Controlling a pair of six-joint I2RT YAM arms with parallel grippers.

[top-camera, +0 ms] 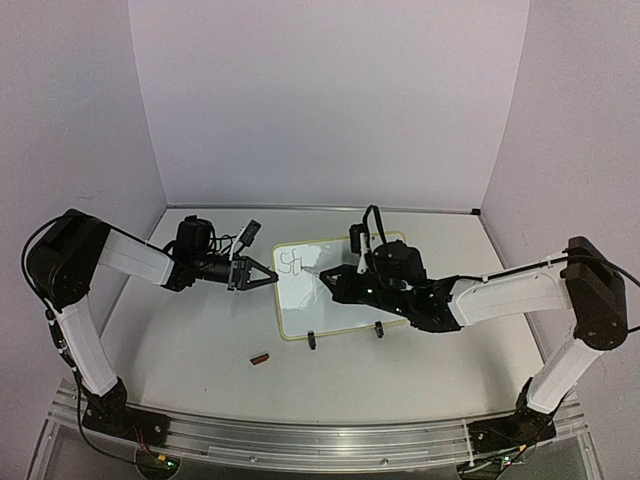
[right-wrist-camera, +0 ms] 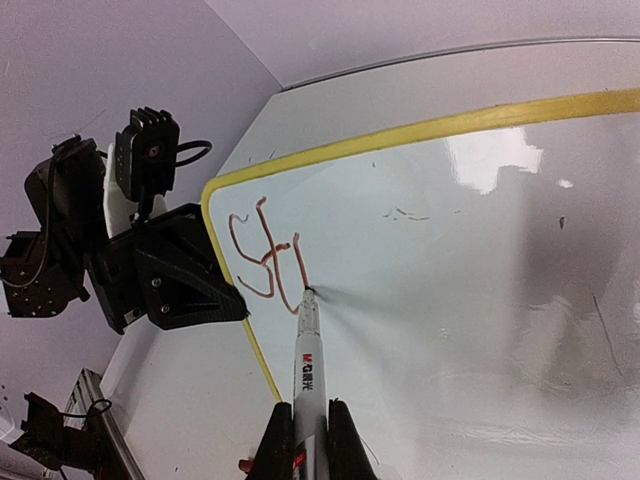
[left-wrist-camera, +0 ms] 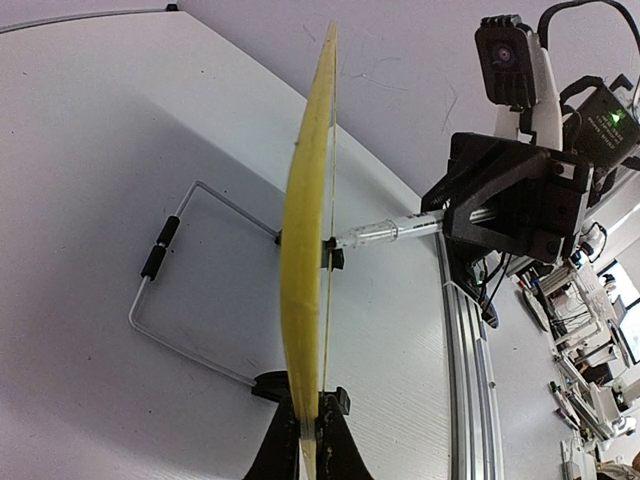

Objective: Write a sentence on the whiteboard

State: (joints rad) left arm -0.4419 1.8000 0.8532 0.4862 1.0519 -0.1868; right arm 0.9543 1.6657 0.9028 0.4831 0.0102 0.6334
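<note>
A small rectangular whiteboard [top-camera: 303, 306] with rounded corners and a thin pale-yellow frame stands propped near the middle of the pale table [top-camera: 190, 340], with a robot arm working on it from either side. The left claw [top-camera: 268, 277] is clamped on the frame at the board's left edge, steadying it. The wrist view shows its black fingers [left-wrist-camera: 272, 455] pinching the yellow rim. The right claw [right-wrist-camera: 301, 445] is closed around a slim white-barrelled marker [right-wrist-camera: 305, 350], whose tip touches the board face at the foot of the rightmost stroke. Of the sentence [right-wrist-camera: 265, 258], only the opening letters are down: a reddish-dark "S" and "t" in the board's upper left corner, plus a further upright stroke that is hard to read. The rest of the surface is bare apart from faint smudges. On that showing the job is barely begun: the first word is unfinished and everything after it is left to write. A small red-brown piece [top-camera: 260, 357], possibly the marker's cap, lies on the table in front of the board, well apart from both claws.
</note>
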